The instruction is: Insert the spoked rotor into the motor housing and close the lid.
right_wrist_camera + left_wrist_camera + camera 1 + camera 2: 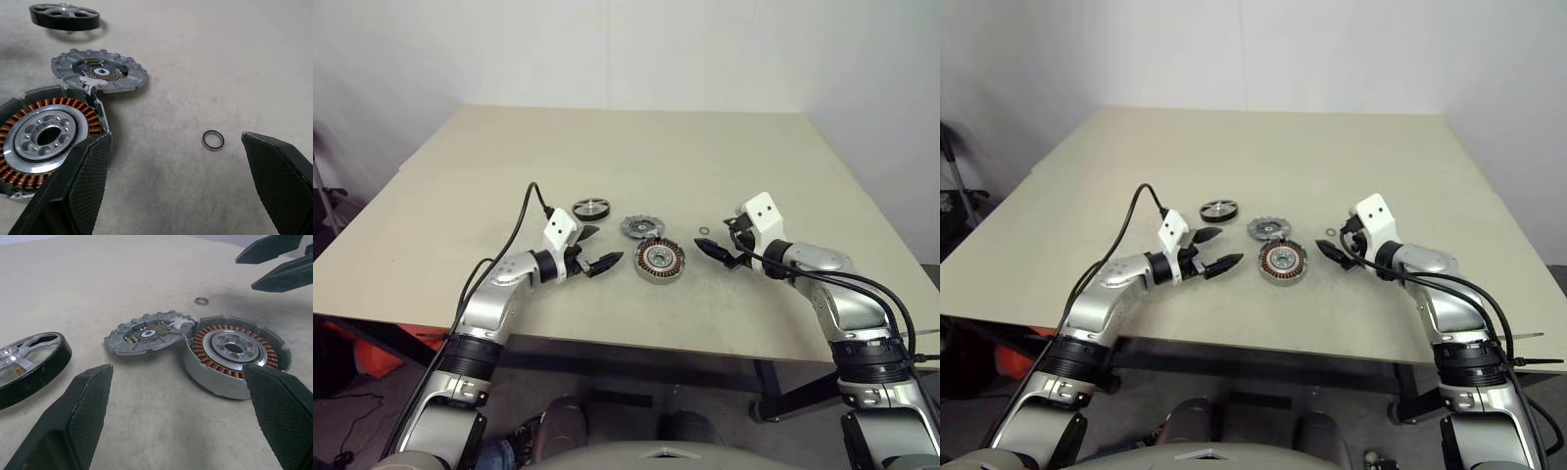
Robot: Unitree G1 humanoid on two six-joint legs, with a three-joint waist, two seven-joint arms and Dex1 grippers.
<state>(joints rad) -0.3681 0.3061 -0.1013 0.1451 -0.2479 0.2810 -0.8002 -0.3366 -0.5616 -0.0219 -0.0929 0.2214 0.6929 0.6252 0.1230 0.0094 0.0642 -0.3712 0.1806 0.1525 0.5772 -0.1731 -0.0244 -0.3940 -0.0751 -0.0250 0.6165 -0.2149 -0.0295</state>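
Both my grippers, left and right, gape wide and empty, flanking the housing on the table. The lid touches it; the rotor lies beyond my left gripper.

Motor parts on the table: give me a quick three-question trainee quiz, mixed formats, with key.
1. True or false: the spoked rotor already sits inside the motor housing.
2. Which part lies touching the housing? A) lid B) small ring C) rotor
3. Fill in: both the left gripper and the right gripper have their jaws ____.

Key: 1 false, it lies apart on the table. 2 A. 3 open.
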